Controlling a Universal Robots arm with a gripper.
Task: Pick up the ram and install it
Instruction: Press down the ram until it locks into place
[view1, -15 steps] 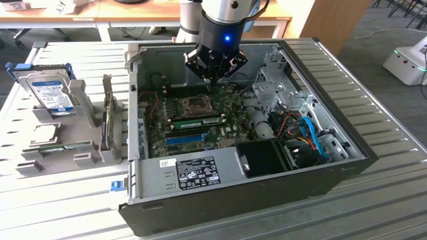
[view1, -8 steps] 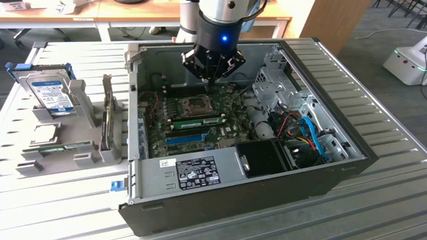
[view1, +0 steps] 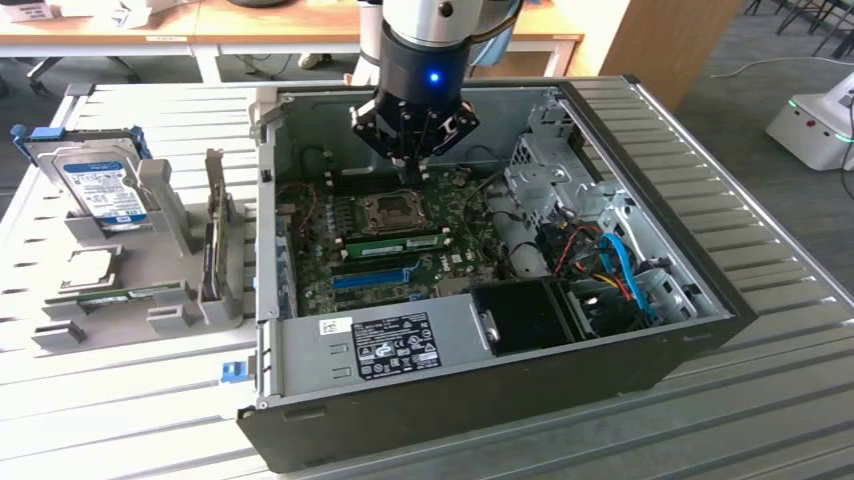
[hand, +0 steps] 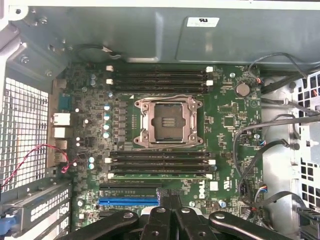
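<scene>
A ram stick (hand: 160, 175), long, thin and green, sits in the slot row just past the CPU socket (hand: 167, 122), next to three empty black slots. In the exterior view this ram (view1: 400, 243) lies across the motherboard (view1: 461, 205) inside the open computer case (view1: 641, 130). My gripper (view1: 414, 172) hangs above the board near the socket, shut, with nothing between its fingers. In the wrist view the gripper (hand: 167, 200) points down near the blue expansion slot (hand: 127, 202), apart from the ram.
A grey holder rack (view1: 174, 250) at the exterior view's left carries a hard drive (view1: 100, 185), another green board (view1: 114, 297) and an upright card (view1: 214, 235). Cables (view1: 607, 260), a drive cage (view1: 547, 165) and a black fan shroud (view1: 534, 315) crowd the case's right side.
</scene>
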